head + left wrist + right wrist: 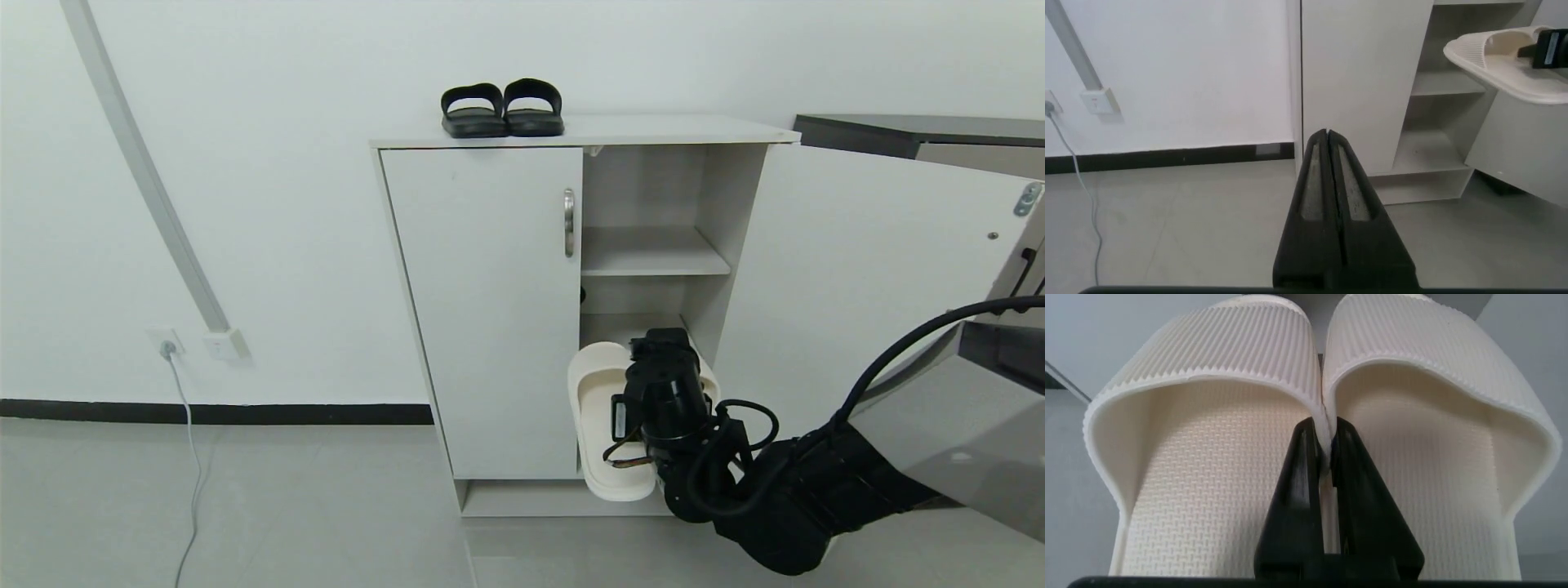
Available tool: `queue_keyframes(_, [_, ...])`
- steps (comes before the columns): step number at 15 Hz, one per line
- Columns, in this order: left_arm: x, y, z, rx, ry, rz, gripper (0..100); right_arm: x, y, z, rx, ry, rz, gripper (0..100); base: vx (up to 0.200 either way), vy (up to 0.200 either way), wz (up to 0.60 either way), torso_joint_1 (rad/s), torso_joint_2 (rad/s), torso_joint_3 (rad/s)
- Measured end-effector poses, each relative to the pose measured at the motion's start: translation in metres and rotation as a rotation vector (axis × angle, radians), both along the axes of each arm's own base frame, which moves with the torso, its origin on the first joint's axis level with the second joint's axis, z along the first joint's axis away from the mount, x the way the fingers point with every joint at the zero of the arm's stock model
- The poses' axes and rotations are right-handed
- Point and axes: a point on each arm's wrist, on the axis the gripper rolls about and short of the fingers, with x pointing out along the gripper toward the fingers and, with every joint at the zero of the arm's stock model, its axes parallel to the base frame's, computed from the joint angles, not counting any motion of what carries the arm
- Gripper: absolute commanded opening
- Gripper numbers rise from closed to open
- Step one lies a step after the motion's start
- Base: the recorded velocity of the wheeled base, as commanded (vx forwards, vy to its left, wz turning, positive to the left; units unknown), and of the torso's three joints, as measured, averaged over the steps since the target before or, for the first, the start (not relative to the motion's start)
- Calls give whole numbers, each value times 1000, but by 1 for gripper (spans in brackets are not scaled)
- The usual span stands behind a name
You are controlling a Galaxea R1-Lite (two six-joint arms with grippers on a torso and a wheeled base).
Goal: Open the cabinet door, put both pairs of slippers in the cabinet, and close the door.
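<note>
Your right gripper [1323, 445] is pinching the pair of cream ribbed foam slippers [594, 408] by their two inner side walls, pressed together between the fingers. The pair hangs at the mouth of the white two-door cabinet [653, 129], below the upper shelf [653, 253] and just beside the edge of the shut left door [482, 310], with the right door [857, 269] swung wide. These look light and soft, so weight shouldn't trouble you, but squashy walls can creep out of a narrow pinch, and the free halves may sag or twist. Grip where both walls meet, deep in the fingers. The black strap slippers [502, 109] sit side by side on the cabinet top and probably want the same hold. Your left gripper [1327, 143] is pressed together on nothing, low and well apart from the cabinet.
</note>
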Motion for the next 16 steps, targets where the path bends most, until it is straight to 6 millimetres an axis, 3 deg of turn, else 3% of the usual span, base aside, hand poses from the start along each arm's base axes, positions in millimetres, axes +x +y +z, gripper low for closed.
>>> queue_keyframes(4, [0,0,0,-1,0,1,0,3,1,-7,-12,10,-9,0,0,-200,0,2,5,0])
queue_keyframes(16, [0,0,0,-1,1,0,0,15,4,-36,-2,8,-3,0,0,0,0,0,0,0])
